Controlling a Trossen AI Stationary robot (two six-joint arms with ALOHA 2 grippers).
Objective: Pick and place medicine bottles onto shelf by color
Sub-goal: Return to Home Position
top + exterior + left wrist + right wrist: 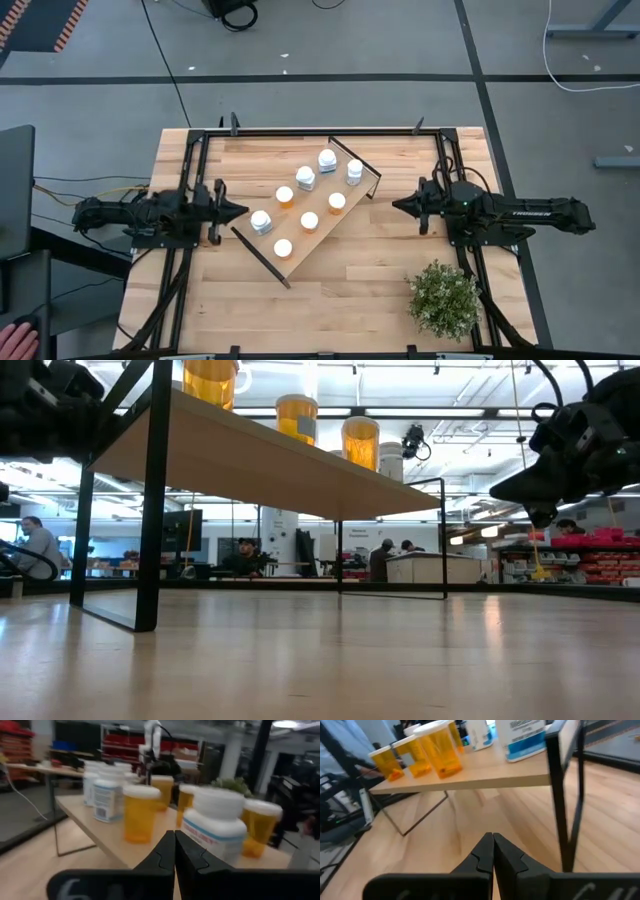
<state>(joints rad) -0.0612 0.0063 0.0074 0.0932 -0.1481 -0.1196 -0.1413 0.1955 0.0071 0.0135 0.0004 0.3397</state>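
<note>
The shelf [285, 222] stands slantwise in the table's middle on thin dark end panels [150, 510]. Several medicine bottles stand on its top. The white-bodied ones [305, 177] are mostly toward its far right end, with one [261, 221] at the left. The orange ones [309, 220] are along its middle and near end. My left gripper [238, 211] is shut and empty, just left of the shelf and pointing at it; a white bottle [215, 822] and an orange one [139, 815] stand close ahead of it. My right gripper [397, 205] is shut and empty, right of the shelf's far end.
A potted green plant [443, 298] stands at the table's near right corner. A black metal frame [300, 131] runs around the tabletop. A person's hand [18, 338] shows off the table at the near left. People sit in the room behind [240, 555].
</note>
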